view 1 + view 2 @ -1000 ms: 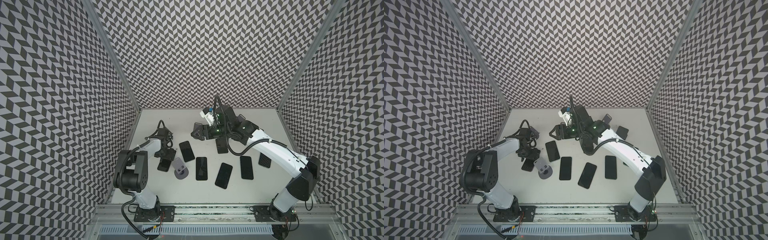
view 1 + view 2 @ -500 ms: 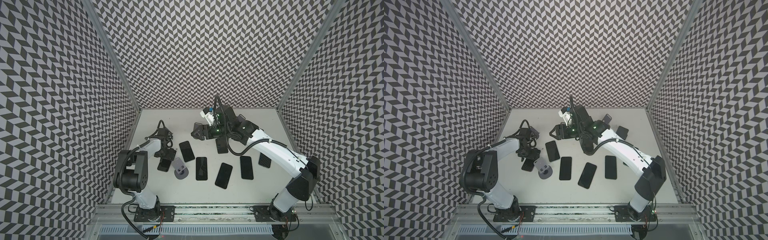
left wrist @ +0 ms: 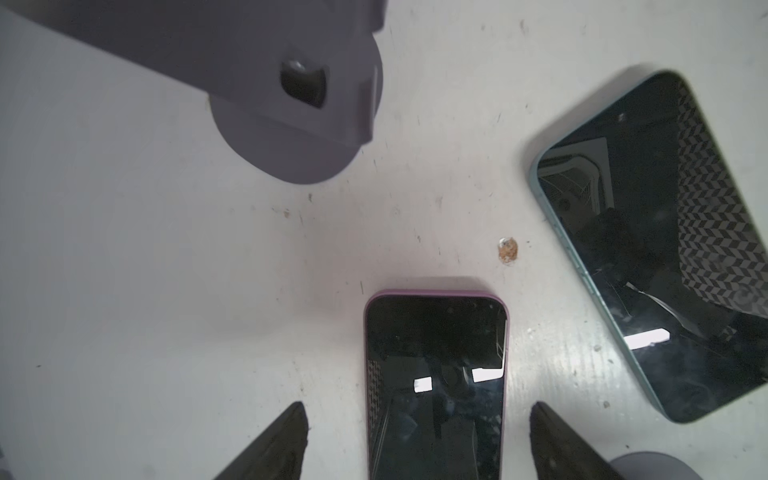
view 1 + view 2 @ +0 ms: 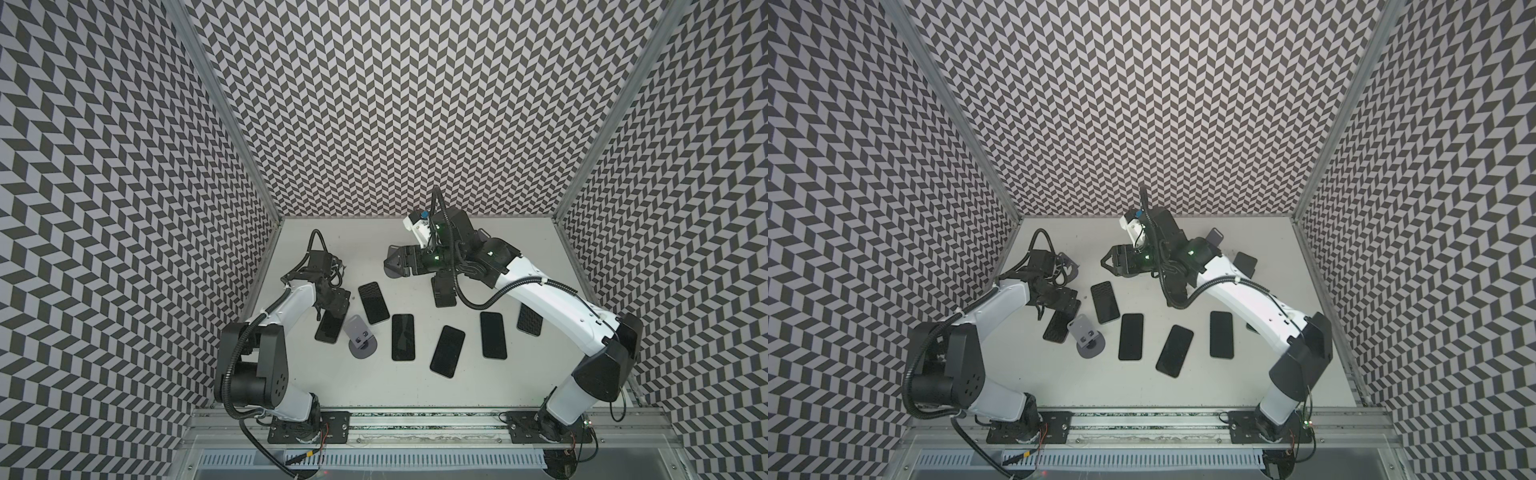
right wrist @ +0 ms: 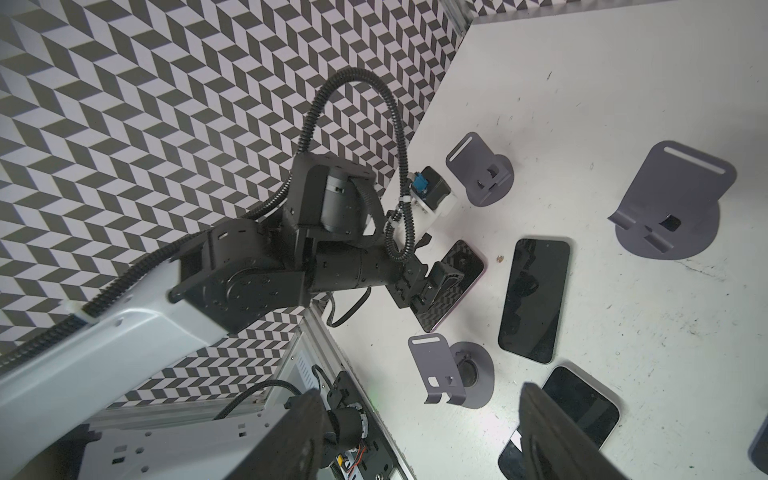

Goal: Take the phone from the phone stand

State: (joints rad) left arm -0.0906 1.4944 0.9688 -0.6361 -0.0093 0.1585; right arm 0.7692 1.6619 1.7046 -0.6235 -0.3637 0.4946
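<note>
- The left end effector (image 3: 417,405) sits low over the desk (image 4: 374,386), its two fingers (image 3: 286,436) spread apart.
- The purple-edged phone (image 3: 436,374) lies flat and face up on the desk between those fingers. There is a clear gap on each side, so nothing is clamped.
- This phone is off the phone stand (image 4: 360,336), which stands empty just beside it, grey, on a round base.
- A teal-edged phone (image 3: 665,249) lies flat on the other side of the purple-edged one, slanted and not touching it.
- A second stand (image 5: 478,174), also empty, stands beyond the phone's far end, close to the left wrist.
- The right end effector (image 5: 419,392) is raised above the desk toward the back middle. Its fingers are apart and hold nothing.
- A third stand (image 5: 673,208), larger in the right wrist view, is empty too.
- A row of dark phones (image 4: 447,351) lies face up across the middle of the desk, each apart from the next.
- One more dark phone (image 4: 444,293) shows under the right arm. It is partly hidden, and I cannot tell whether it lies flat or leans on something.
</note>
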